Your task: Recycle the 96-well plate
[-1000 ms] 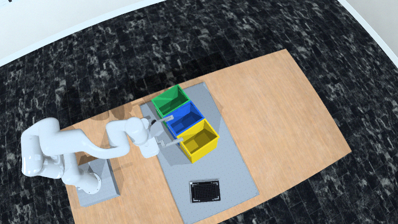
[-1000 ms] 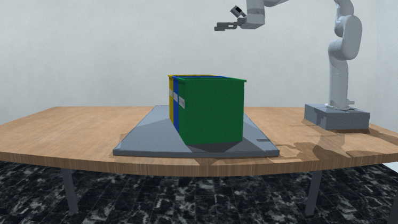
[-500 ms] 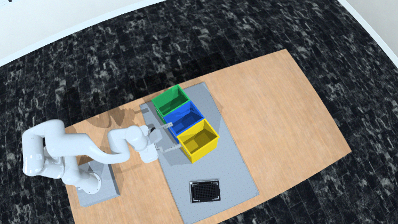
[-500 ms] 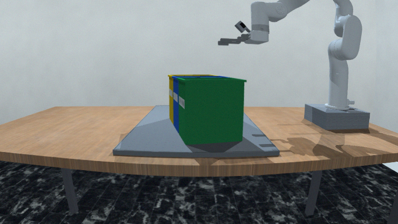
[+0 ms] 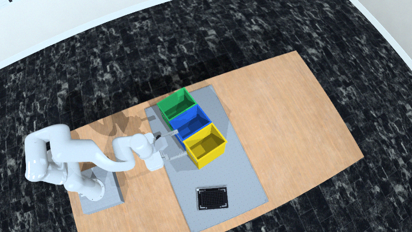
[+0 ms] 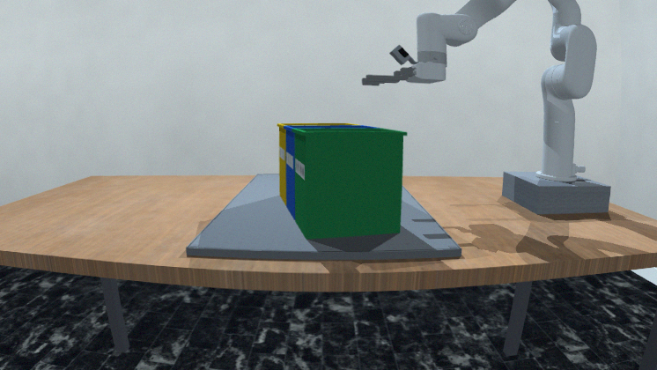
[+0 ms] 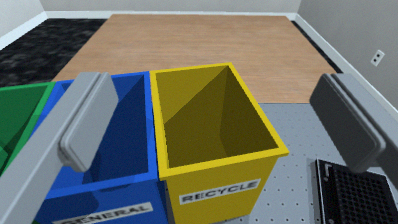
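Wrist view shows you RECYCLE on the yellow bin (image 5: pixel 211 159) (image 6: pixel 282 179) (image 7: pixel 215 187) and GENERAL on the blue bin (image 5: pixel 175 135) (image 6: pixel 290 183) (image 7: pixel 154 125); the black plate (image 5: pixel 212 198) (image 7: pixel 357 197) sits lower right, beyond your parted, unladen claw (image 5: pixel 181 143) (image 6: pixel 370 80) (image 7: pixel 218 122).

The pincer (image 5: pixel 181 142) (image 6: pixel 370 80) (image 7: pixel 218 122) has come down, leaving less height between it and the bins below. Seen from above, it has also shifted away from the green bin (image 5: pixel 173 100) (image 6: pixel 353 183) (image 7: pixel 17 115) and closer to the black plate (image 5: pixel 212 198) (image 7: pixel 357 200).
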Controlling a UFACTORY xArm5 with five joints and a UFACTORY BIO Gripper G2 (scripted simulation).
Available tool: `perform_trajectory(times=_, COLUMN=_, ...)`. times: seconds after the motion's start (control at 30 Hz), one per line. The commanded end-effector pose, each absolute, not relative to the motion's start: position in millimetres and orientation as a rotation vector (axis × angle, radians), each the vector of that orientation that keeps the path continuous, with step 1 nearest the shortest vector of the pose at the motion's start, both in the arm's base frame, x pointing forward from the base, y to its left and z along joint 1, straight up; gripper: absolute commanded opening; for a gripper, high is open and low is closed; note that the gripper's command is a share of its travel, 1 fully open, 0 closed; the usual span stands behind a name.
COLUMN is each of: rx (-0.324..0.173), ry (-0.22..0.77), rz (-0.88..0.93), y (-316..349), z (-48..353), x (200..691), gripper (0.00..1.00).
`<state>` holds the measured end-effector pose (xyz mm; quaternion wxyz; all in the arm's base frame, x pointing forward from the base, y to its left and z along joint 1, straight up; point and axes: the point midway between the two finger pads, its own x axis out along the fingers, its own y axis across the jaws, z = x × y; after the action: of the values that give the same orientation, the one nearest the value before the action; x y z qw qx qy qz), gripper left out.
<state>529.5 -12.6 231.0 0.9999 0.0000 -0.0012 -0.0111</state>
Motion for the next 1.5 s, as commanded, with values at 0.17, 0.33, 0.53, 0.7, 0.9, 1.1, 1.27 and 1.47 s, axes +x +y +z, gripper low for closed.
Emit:
perform_trajectory(times=0.17, rx=0.004, ry=-0.005, rz=-0.155, y=-32, z=228, x=535, gripper=0.37)
perform_trajectory(times=0.33, rx=0.005, ry=-0.005, rz=-0.322, y=-55, z=222, x=540, gripper=0.37)
perform_trajectory(times=0.53, rx=0.004, ry=-0.005, rz=-0.342, y=-74, z=217, x=545, gripper=0.37)
perform_trajectory(times=0.7, rx=0.004, ry=-0.005, rz=-0.342, y=-98, z=211, x=550, gripper=0.37)
perform_trajectory(times=0.9, rx=0.004, ry=-0.005, rz=-0.342, y=-126, z=205, x=557, gripper=0.37)
perform_trajectory(times=1.1, rx=0.004, ry=-0.005, rz=-0.342, y=-145, z=200, x=561, gripper=0.37)
perform_trajectory(times=1.27, rx=0.004, ry=-0.005, rz=-0.342, y=-169, z=194, x=567, gripper=0.37)
perform_trajectory(times=1.47, rx=0.004, ry=-0.005, rz=-0.342, y=-198, z=187, x=573, gripper=0.37)
